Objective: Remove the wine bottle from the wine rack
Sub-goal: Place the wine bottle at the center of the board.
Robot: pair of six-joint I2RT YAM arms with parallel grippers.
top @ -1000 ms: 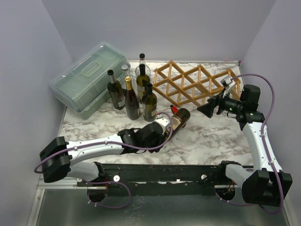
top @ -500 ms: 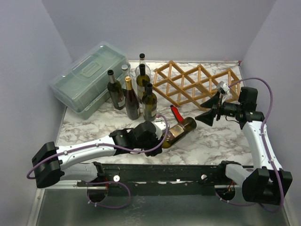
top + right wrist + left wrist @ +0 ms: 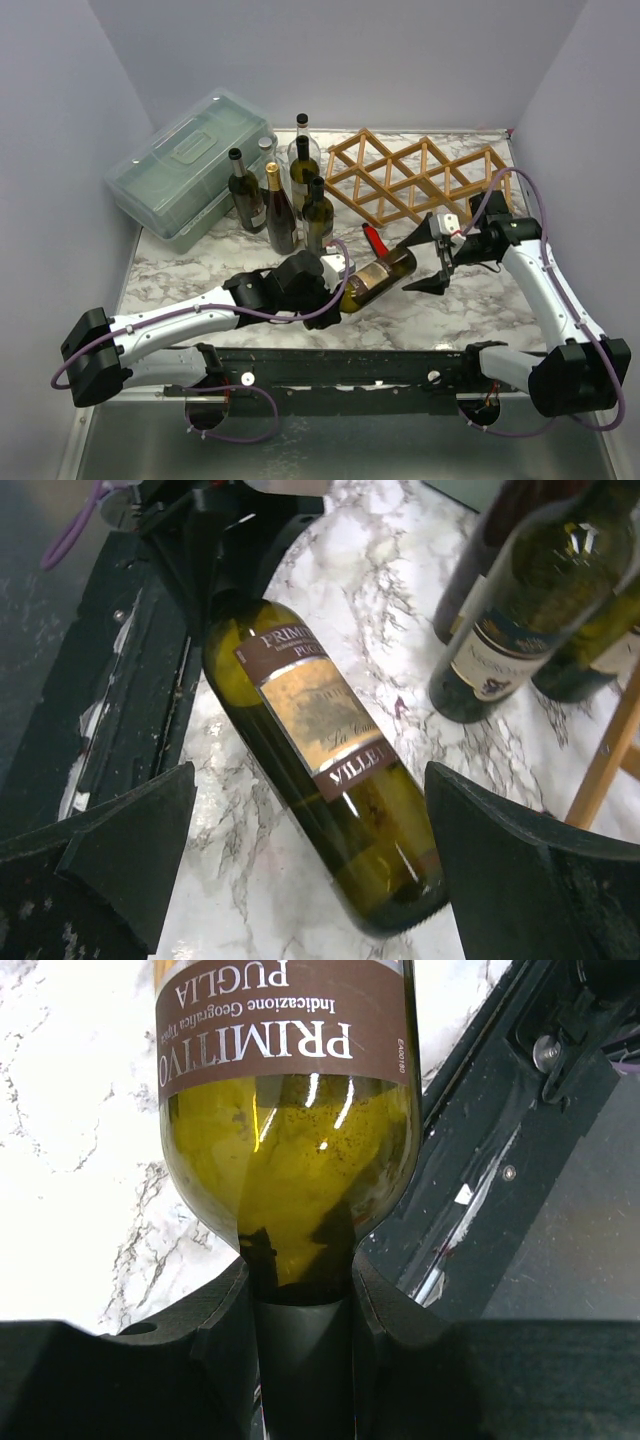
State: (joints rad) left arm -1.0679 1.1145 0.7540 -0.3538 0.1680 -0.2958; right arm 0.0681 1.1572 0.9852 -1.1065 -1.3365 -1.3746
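Observation:
The wine bottle (image 3: 380,275) is olive-green glass with a brown label. It is held slanted in the air, well above the marble in front of the wooden wine rack (image 3: 420,180), clear of its cells. My left gripper (image 3: 338,288) is shut on the dark neck, seen close in the left wrist view as the left gripper (image 3: 300,1305) below the bottle (image 3: 285,1150). My right gripper (image 3: 432,258) is open at the bottle's base end. In the right wrist view its fingers (image 3: 120,850) stand wide on both sides of the bottle (image 3: 320,760) without touching it.
Several upright bottles (image 3: 280,200) stand left of the rack, and some show as bottles (image 3: 520,610) in the right wrist view. A green-grey lidded box (image 3: 190,170) is at the back left. A small red object (image 3: 372,240) lies by the bottle. The black base rail (image 3: 340,365) runs along the near edge.
The left gripper has kept the bottle in about the same place in front of the rack. The right gripper has swung left from beside the rack to straddle the bottle's base.

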